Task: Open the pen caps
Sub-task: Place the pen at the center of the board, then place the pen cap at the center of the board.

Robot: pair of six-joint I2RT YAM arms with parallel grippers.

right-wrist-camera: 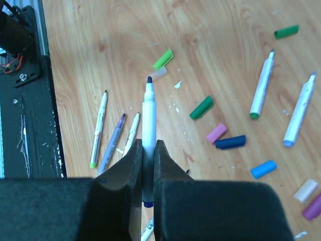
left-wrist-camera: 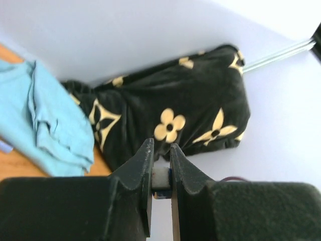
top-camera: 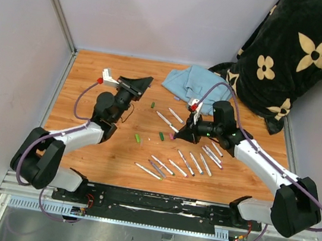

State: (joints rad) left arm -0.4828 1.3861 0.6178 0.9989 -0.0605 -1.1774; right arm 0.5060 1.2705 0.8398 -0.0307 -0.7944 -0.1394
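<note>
My left gripper (top-camera: 144, 83) is raised over the table's back left, and in the left wrist view it (left-wrist-camera: 160, 149) is shut on a small white-and-blue pen cap (left-wrist-camera: 161, 181). My right gripper (top-camera: 179, 135) hangs over the table's middle. In the right wrist view it (right-wrist-camera: 146, 146) is shut on a white-barrelled marker (right-wrist-camera: 149, 118) whose dark tip is bare and points away. Loose pen caps lie on the wood below: light green (right-wrist-camera: 163, 58), green (right-wrist-camera: 201, 107), pink (right-wrist-camera: 216, 133), dark blue (right-wrist-camera: 230, 142), light blue (right-wrist-camera: 263, 169).
Several uncapped markers lie in a row (top-camera: 186, 162) at the table's near middle, others (top-camera: 167, 120) further back. A light blue cloth (top-camera: 191, 84) lies at the back centre. A black flowered blanket (top-camera: 286, 60) fills the back right corner. Grey walls close the sides.
</note>
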